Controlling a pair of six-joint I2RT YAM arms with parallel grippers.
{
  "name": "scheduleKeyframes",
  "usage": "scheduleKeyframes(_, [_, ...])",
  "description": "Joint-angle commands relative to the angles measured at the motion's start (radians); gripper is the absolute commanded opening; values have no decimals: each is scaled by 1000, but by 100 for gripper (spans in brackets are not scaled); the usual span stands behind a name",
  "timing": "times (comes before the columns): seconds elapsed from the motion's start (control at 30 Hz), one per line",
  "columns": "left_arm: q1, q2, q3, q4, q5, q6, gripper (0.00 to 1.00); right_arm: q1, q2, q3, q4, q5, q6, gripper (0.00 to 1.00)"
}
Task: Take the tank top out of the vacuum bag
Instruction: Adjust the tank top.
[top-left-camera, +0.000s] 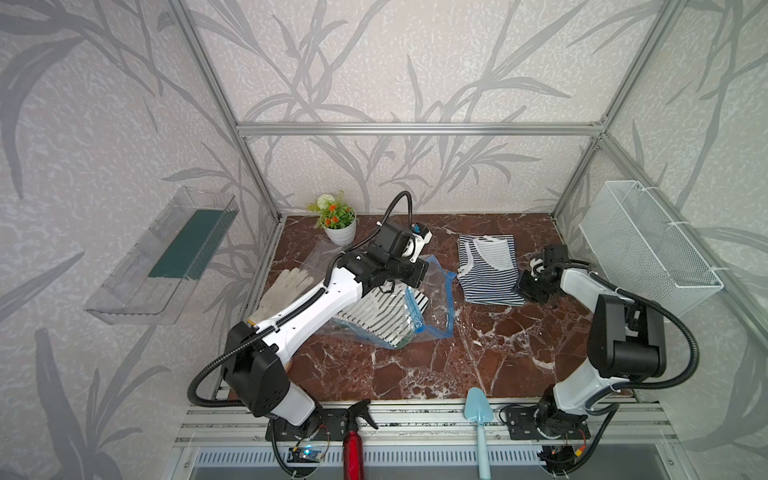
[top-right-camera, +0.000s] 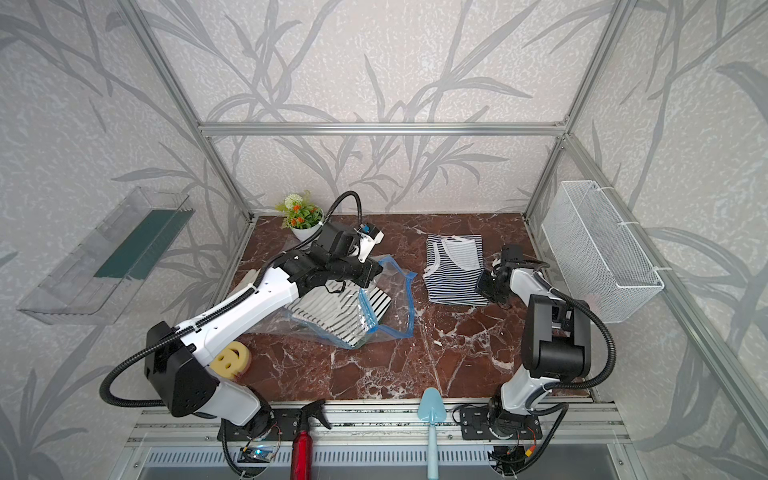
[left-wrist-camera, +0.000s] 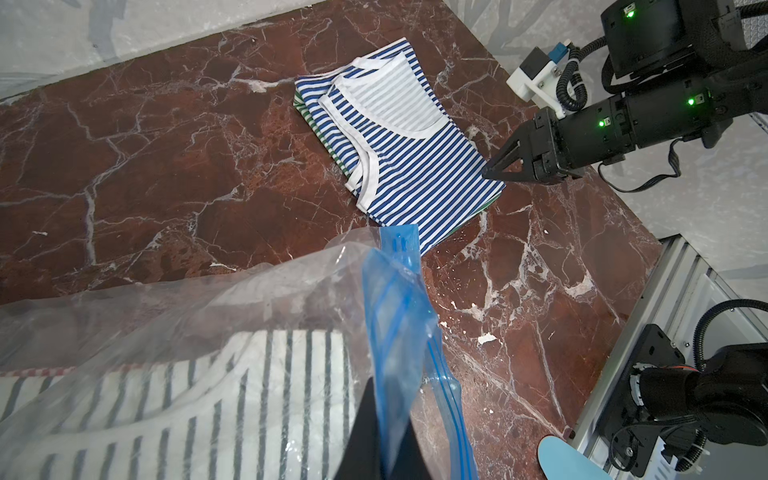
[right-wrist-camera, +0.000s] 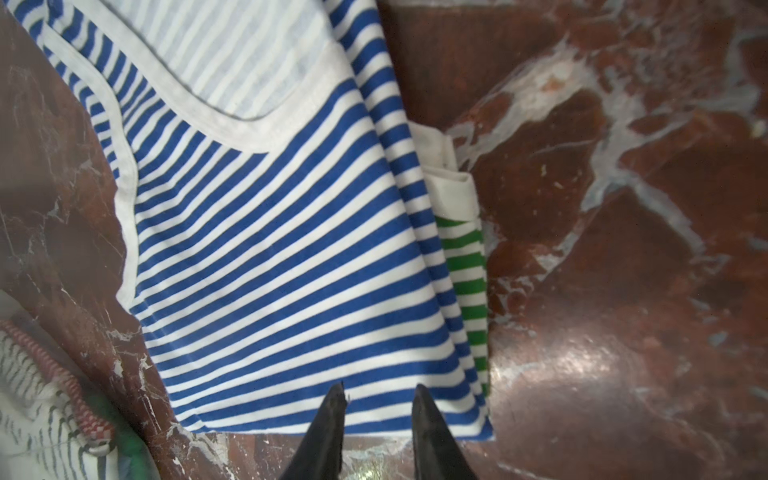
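Where the vacuum bag (top-left-camera: 434, 303) lies: on the left half of the desk (top-left-camera: 415, 361), crumpled, with its open mouth turned toward the middle.
Blue zip strip (left-wrist-camera: 390, 299): runs along the mouth, and part of it is raised off the stone.
Inside the bag: a folded black-striped top (top-left-camera: 374, 307), mostly under the clear plastic, with one end reaching the mouth.
Left claw (left-wrist-camera: 386, 444): closed tight, pinching the blue zip strip and holding that edge up over the black-striped top.
Bag relative to left claw: touching; the plastic hangs from the claw down to the desk.
Right claw (left-wrist-camera: 490, 171): jaws a little apart with nothing between them, tips low at the hem corner of the blue-striped tank top (top-left-camera: 486, 266) on the right arm's side. From where I stand I cannot tell whether they touch the cloth.
Bag relative to right claw: well apart, with the blue-striped tank top between them.
Blue-striped tank top: folded flat on the right half of the desk, outside the bag and near its mouth.
Green-striped top (right-wrist-camera: 463, 266): folded under the blue-striped one, showing along one side.
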Motion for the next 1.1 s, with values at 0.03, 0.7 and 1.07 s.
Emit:
scheduleKeyframes(0.03, [-4, 13, 29, -7, -9, 19, 0, -3, 49, -23, 25, -36, -2, 29])
scheduleKeyframes(0.7, [-3, 24, 34, -13, -11, 15, 0, -15, -88, -90, -62, 142, -35, 27])
scheduleKeyframes(1.07, [-1, 30, 38, -16, -14, 20, 0, 102, 81, 204, 55, 51, -13, 33])
